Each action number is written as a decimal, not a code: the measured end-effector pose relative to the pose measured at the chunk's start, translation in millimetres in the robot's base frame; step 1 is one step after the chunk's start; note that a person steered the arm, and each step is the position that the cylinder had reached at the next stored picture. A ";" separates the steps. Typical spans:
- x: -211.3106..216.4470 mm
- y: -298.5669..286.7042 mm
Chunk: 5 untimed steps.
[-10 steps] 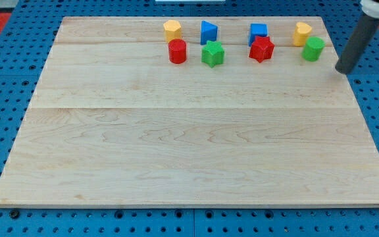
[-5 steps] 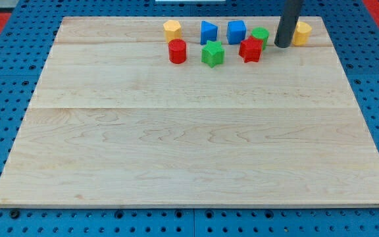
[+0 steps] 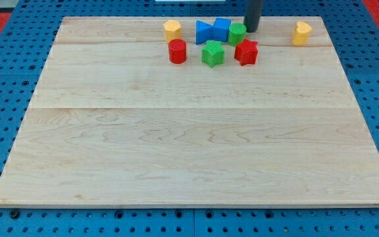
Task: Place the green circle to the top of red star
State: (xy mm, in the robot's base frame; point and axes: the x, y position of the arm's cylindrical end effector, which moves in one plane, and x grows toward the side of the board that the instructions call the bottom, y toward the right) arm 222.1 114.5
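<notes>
The green circle (image 3: 236,33) sits near the view's top, just above and slightly left of the red star (image 3: 246,52), touching or nearly touching it. My tip (image 3: 251,30) is right against the green circle's right side, above the red star. The blue cube (image 3: 222,29) presses against the green circle's left side.
A blue triangle (image 3: 204,31) touches the blue cube's left. A green star (image 3: 212,53) and a red cylinder (image 3: 177,51) lie left of the red star. Yellow blocks sit at the top left (image 3: 172,29) and top right (image 3: 301,32). The board's top edge (image 3: 110,18) is close.
My tip moved left along the top, pushing the green circle left with the blue cube, which now touches the blue triangle. The red star shifted slightly left.
</notes>
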 end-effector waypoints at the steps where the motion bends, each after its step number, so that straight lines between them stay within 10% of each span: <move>1: -8.0 -13.5; 5: 9.1 5.8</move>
